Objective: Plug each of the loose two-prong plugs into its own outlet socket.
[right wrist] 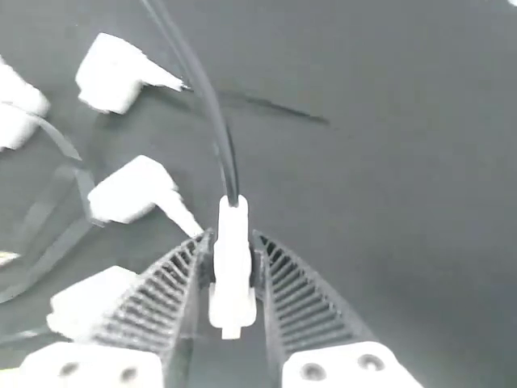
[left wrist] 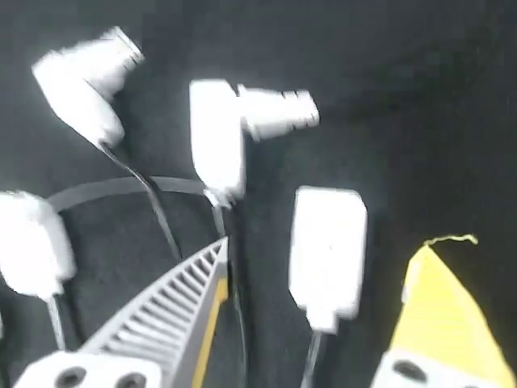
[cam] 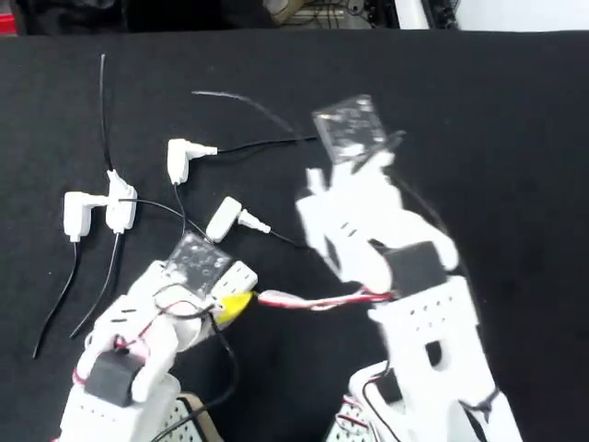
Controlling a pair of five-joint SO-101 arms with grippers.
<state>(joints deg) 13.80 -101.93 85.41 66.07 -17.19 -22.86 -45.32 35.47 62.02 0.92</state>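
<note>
My right gripper (right wrist: 232, 238) is shut on a small white two-prong plug (right wrist: 232, 279) whose black cable (right wrist: 212, 113) trails away over the cloth. In the high view this gripper (cam: 315, 189) hangs above the middle of the table. My left gripper (left wrist: 323, 246) is open, with its grey finger and its yellow finger on either side of a white outlet socket (left wrist: 327, 242). The high view shows that gripper (cam: 230, 293) at the socket (cam: 236, 276) near the front left. Just beyond lies another white socket (cam: 224, 219) with a plug (cam: 253, 222) at its end.
More white plugs and sockets with thin black cables lie at the left: one piece (cam: 178, 158) further back and two pieces (cam: 77, 214) (cam: 121, 203) side by side. A black cloth (cam: 497, 138) covers the table. Red and white wires (cam: 313, 300) run between the arms.
</note>
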